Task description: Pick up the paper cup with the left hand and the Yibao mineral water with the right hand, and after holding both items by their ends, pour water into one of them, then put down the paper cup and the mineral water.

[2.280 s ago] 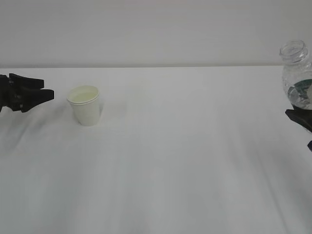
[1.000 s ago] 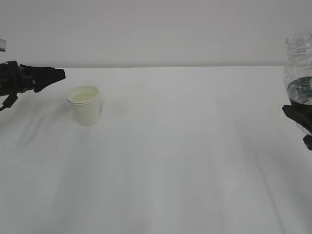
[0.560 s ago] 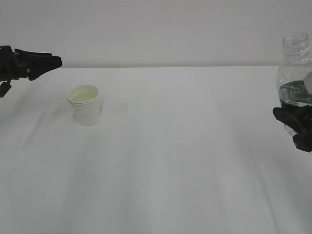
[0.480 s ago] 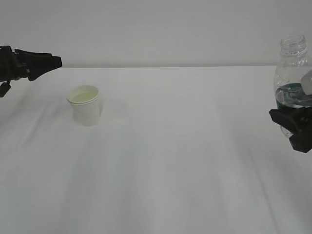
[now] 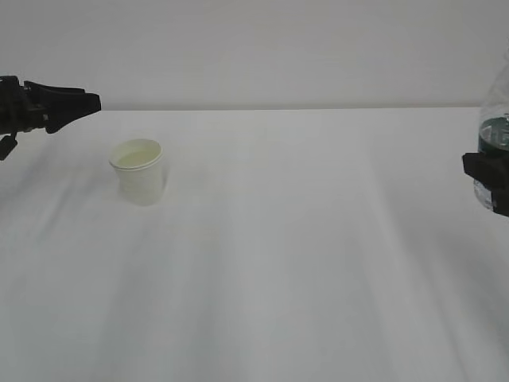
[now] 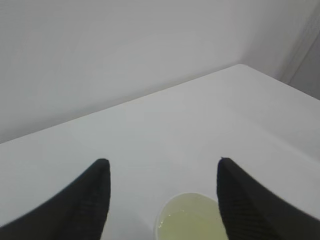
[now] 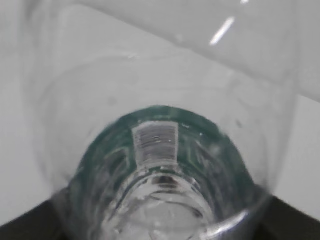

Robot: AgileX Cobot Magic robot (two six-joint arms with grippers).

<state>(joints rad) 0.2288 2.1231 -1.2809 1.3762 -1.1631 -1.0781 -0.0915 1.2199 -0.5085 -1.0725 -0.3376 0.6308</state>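
The paper cup (image 5: 138, 172) stands upright on the white table at the left, with a pale inner wall. In the left wrist view it (image 6: 194, 219) sits low, between and below the fingers. My left gripper (image 5: 91, 102) hangs open and empty above and to the left of the cup, apart from it; its fingers (image 6: 94, 200) are spread wide. My right gripper (image 5: 488, 177) is at the far right edge, shut on the Yibao mineral water (image 5: 498, 137), held upright and partly cut off. The bottle's green label (image 7: 160, 150) shows in the middle of the right wrist view.
The table has a smooth white top. A pale wall (image 5: 262, 48) rises behind the table's far edge. The table's right corner (image 6: 240, 66) shows in the left wrist view.
My right gripper has turned the bottle, so its neck and most of its body have left the view. The left gripper rose earlier and has since held still. The cup has not moved.
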